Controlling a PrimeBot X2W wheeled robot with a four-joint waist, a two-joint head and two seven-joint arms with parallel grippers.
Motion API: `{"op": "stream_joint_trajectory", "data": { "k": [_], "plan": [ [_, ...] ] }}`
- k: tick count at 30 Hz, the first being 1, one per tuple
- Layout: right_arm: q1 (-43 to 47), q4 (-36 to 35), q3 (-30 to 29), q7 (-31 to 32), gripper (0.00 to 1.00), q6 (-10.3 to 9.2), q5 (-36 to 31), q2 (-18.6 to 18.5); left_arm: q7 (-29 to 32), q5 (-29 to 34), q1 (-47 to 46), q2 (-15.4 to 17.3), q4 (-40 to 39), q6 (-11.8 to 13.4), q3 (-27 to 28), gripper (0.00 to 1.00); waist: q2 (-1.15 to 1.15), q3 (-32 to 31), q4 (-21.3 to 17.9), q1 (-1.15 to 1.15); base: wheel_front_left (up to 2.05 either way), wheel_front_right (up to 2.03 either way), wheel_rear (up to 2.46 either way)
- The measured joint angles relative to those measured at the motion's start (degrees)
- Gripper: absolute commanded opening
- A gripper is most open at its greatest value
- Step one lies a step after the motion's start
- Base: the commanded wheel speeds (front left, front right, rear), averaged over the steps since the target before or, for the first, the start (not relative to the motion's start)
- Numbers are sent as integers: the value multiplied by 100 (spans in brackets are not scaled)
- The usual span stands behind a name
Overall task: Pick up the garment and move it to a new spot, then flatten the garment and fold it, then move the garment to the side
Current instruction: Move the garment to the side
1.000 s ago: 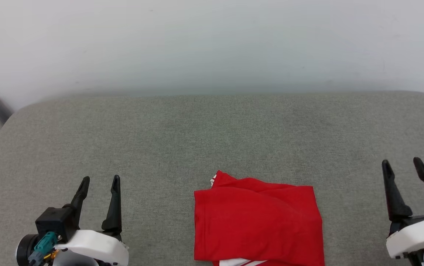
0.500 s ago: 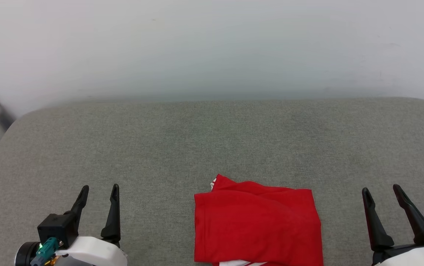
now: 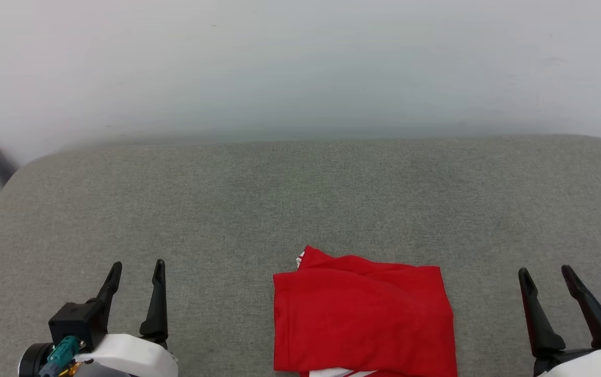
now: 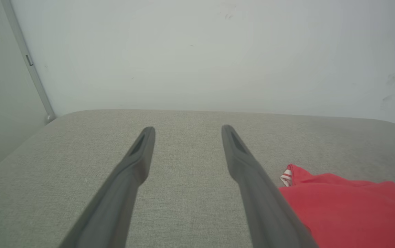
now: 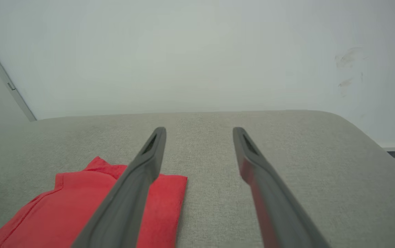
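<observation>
Grey cushion (image 3: 300, 199), garment (image 3: 363, 319) unmoved, R pincer (image 3: 544, 270) shifted

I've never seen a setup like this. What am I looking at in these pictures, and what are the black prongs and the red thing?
This is a two-armed robot at a grey padded surface by a pale wall. The wide picture comes from a camera on its head, looking down. The black prongs are the fingers of its two tools: the left tool at lower left, the right tool at lower right. The other two pictures come from cameras on the wrists, each looking along its own tool's fingers. The red thing is a folded shirt lying on the surface between the tools, with some striped trim peeking out. Both tools are open and empty; neither touches the shirt.
</observation>
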Motion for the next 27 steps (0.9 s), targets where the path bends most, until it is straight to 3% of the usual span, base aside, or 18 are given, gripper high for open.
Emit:
{"op": "stream_joint_trajectory", "data": {
  "k": [6,14,18,22,27],
  "plan": [
    [-68,215,-775,754,100,0,468,-69,-29,-10,4,-48,13,32,67,100,0,28,-2,0,0,0,0],
    [-510,1157,-2042,2006,100,0,1137,-888,-87,20,-5,-258,22,32,136,100,0,114,185,0,0,0,0],
    [-660,1714,-2313,2941,100,0,1589,-983,-103,60,-20,-367,37,-7,215,100,0,166,340,0,0,0,0],
    [-804,2234,-2651,4239,100,0,2070,-799,-111,126,-52,-465,69,-107,269,100,0,245,514,0,0,0,0],
    [-1260,2664,-3181,5881,100,0,2687,-51,-112,232,-149,-542,74,-201,369,100,0,404,731,0,0,0,0]
  ]
}}
